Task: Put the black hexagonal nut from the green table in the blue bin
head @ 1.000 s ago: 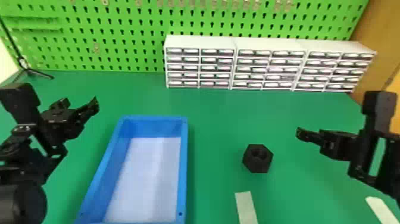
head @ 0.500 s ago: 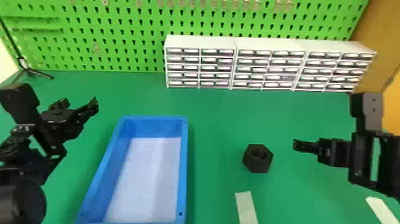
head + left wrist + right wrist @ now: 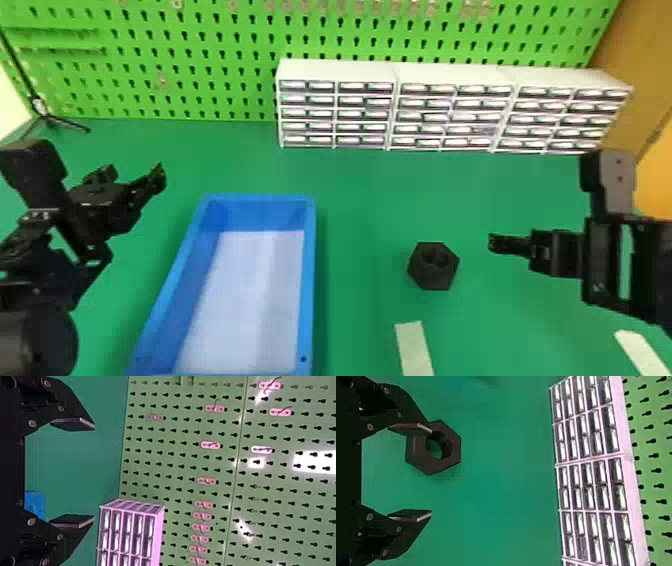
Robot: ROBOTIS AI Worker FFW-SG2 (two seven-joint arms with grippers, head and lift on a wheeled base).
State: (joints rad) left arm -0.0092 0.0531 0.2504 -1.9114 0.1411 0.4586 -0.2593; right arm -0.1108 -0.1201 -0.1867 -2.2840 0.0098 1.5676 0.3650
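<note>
The black hexagonal nut lies flat on the green table, to the right of the blue bin. My right gripper is to the right of the nut in the head view. In the right wrist view, that right gripper is open with nothing held, and one finger overlaps part of the nut. My left gripper stays parked left of the bin, and in the left wrist view the left gripper is open, nothing between its fingers.
White drawer cabinets stand along the back before a green pegboard. One pale strip lies in front of the nut, another at the front right. A small black stand is at the back left.
The right arm has moved a little to the left, closer to the nut, and its gripper has turned slightly. The left arm, nut and bin have kept their places.
</note>
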